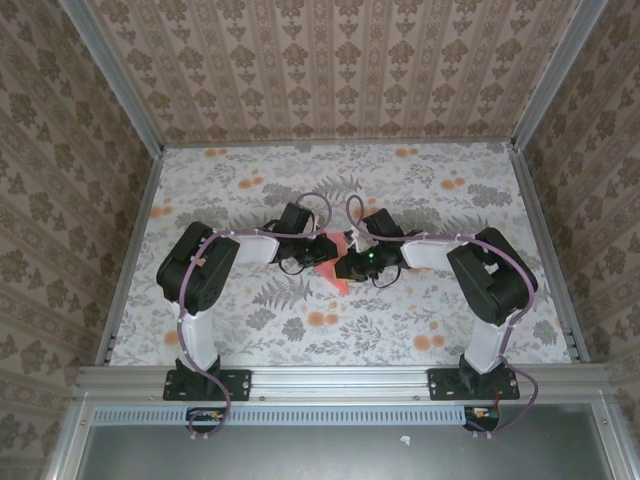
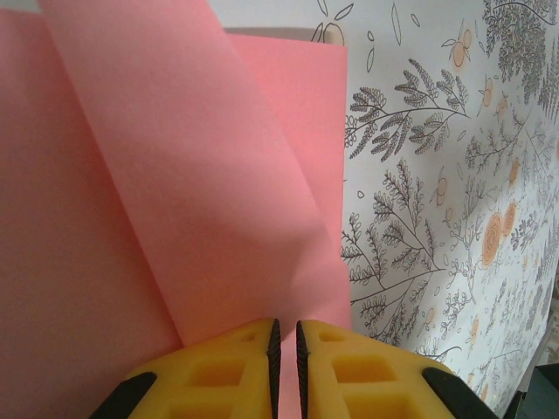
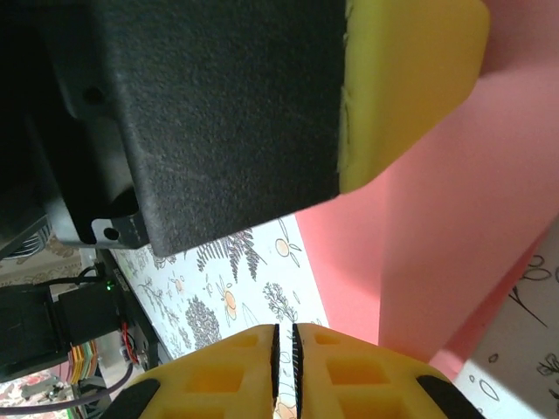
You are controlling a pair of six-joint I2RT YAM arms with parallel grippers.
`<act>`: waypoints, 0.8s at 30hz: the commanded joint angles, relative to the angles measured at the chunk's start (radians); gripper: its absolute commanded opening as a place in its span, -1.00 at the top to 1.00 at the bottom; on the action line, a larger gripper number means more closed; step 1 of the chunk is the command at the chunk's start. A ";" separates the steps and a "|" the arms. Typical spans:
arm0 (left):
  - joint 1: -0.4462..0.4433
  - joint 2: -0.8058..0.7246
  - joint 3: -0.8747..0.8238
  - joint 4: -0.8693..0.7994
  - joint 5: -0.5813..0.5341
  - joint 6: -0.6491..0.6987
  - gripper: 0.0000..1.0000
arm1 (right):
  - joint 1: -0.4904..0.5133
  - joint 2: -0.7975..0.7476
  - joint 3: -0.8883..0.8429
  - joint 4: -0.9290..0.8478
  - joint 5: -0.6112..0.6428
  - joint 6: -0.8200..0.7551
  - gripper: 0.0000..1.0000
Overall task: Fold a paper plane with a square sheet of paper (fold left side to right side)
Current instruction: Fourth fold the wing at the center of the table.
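Note:
The square sheet of paper (image 1: 336,278) is salmon pink and lies at the table's middle, mostly hidden under both wrists. My left gripper (image 1: 322,252) comes in from the left. In its own view the yellow jaws of the left gripper (image 2: 285,321) stand almost together with pink paper in the slit, and a flap of the paper (image 2: 175,175) rises from them over the flat part. My right gripper (image 1: 348,262) is close beside it on the right. The right gripper (image 3: 284,326) has its jaws nearly together over bare tablecloth, beside the paper (image 3: 454,218). The left gripper's yellow finger (image 3: 410,78) hangs just above.
The floral tablecloth (image 1: 250,180) covers the table, which has metal rails (image 1: 130,250) and patterned walls on three sides. Both arm bases sit at the near edge. A black box with cables (image 3: 70,314) shows at the lower left of the right wrist view.

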 commanded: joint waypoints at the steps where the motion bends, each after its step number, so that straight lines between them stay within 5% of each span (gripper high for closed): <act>1: 0.000 0.010 -0.032 -0.074 -0.045 -0.002 0.66 | 0.008 0.020 0.026 -0.052 0.019 -0.029 0.70; 24: 0.009 0.006 -0.041 -0.078 -0.049 0.000 0.68 | 0.035 0.049 0.005 -0.172 0.093 -0.106 0.70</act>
